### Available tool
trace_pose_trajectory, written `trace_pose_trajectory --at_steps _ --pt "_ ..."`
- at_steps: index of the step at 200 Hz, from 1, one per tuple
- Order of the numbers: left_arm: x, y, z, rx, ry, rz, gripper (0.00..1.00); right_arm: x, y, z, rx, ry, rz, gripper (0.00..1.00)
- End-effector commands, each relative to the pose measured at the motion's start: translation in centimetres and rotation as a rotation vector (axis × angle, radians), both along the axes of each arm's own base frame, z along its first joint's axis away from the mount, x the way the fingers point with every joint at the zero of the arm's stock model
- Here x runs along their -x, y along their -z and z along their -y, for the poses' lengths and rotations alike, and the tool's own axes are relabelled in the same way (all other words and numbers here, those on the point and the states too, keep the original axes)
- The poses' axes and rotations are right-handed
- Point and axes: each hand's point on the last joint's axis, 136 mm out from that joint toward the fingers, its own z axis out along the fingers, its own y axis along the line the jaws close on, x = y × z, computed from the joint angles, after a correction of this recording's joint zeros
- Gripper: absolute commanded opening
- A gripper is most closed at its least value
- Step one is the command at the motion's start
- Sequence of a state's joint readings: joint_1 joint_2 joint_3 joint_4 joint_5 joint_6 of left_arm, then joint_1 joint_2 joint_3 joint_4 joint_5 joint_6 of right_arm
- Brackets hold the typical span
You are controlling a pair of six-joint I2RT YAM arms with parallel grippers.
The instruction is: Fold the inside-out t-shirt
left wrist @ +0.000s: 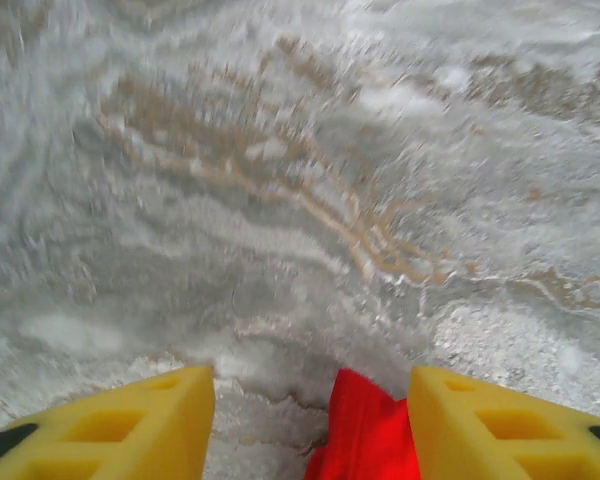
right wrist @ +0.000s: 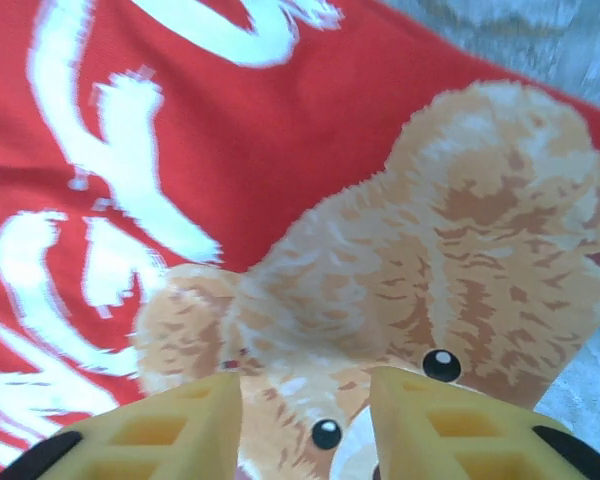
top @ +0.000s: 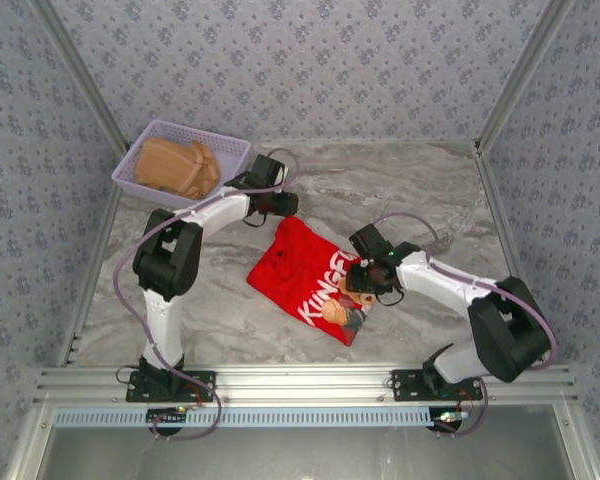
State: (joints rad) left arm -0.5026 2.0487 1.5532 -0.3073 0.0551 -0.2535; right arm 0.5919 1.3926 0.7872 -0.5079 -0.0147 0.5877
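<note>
Counter of grey marbled stone carries the inside-out t-shirt, a bright red bundle folded into a rough oblong near the middle. It lies slantwise, with white lettering and a tan bear print facing up.

The left gripper sits at the t-shirt's far corner, with the tip of the cloth right at its end. In the left wrist view its yellow fingers stand well apart. A peak of red cloth rises in the gap, close against the finger on the right of that picture and clear of the other. The jaws are wider than the cloth and do not pinch it. Bare counter stretches ahead of them, blurred.

The right gripper is over the t-shirt's right edge, by the bear print. In the right wrist view it is partly open, and the bear's face and eyes show between its two yellow tips. Nothing is clamped, and I cannot tell whether the tips touch the fabric.

A lilac basket at the far left corner holds a tan folded garment, well apart from the t-shirt.
</note>
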Motion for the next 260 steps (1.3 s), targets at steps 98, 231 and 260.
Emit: trace_pose_trajectory --at_steps 98,231,260 --pt "20.5 -2.0 -12.3 0.207 -0.196 -0.171 0.76 -13.4 -5.6 -15.0 -0.257 -0.460 0.312 0.58" --pt "24.1 3.7 -10.1 0.379 -0.143 -0.358 0.55 -20.2 -0.2 -17.1 -0.291 -0.399 0.237 0.47" --pt "23.2 4.3 -9.8 0.382 -0.139 -0.355 0.48 -20.2 0.2 -17.2 -0.297 -0.398 0.225 0.37"
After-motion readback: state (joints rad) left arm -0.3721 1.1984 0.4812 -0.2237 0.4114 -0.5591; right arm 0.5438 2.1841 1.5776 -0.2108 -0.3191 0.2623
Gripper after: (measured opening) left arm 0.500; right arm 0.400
